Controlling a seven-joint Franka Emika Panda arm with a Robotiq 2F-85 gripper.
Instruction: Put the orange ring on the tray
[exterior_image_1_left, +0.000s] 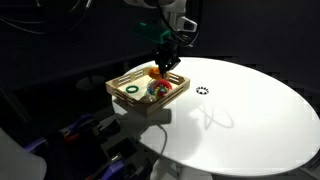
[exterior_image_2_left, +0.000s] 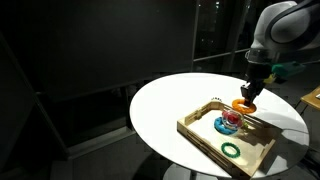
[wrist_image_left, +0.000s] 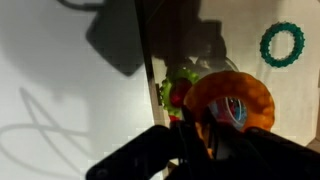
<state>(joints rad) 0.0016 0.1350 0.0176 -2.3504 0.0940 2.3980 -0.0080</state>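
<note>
My gripper (exterior_image_1_left: 163, 62) (exterior_image_2_left: 247, 97) (wrist_image_left: 205, 140) is shut on the orange ring (exterior_image_2_left: 243, 104) (wrist_image_left: 230, 98) and holds it over the tray's edge. The ring also shows in an exterior view (exterior_image_1_left: 158, 72). The light-wood tray (exterior_image_1_left: 122, 83) (exterior_image_2_left: 198, 127) stands on the round white table. In the wrist view its slatted side (wrist_image_left: 148, 70) runs down the middle. Inside the tray lie a green ring (exterior_image_1_left: 131, 90) (exterior_image_2_left: 231, 150) (wrist_image_left: 282, 44) and a red, green and blue toy cluster (exterior_image_1_left: 158, 89) (exterior_image_2_left: 229, 122) (wrist_image_left: 178, 90), partly hidden under the orange ring.
The round white table (exterior_image_1_left: 240, 110) (exterior_image_2_left: 165, 105) has a small black dotted ring mark (exterior_image_1_left: 203, 89) beside the tray. The tray sits near the table's edge. The surroundings are dark.
</note>
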